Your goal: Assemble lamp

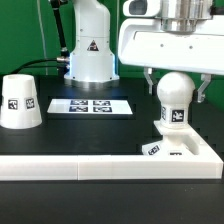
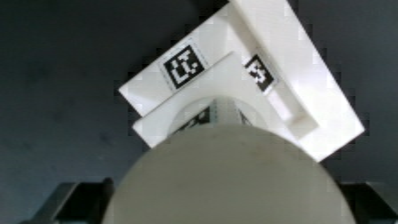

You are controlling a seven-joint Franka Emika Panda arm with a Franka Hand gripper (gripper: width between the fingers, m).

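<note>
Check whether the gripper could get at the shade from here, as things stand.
Probably yes. The shade stands alone toward the exterior view's left with nothing over or against it. The gripper is at the bulb on the base, so it would first need to let go.

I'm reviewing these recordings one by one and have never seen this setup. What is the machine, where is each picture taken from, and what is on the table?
The machine is a single robot arm ending in a two-finger tool.

One picture comes from a camera standing off the arm; the other looks down from its wrist.

On the black table stand the lamp's white parts: the cone shade alone on the exterior view's left, and the ball bulb upright on the square base.

The fingers sit either side of the bulb; whether they press it is unclear.

The flat tagged strip is the marker board. A white wall borders the front.
</note>
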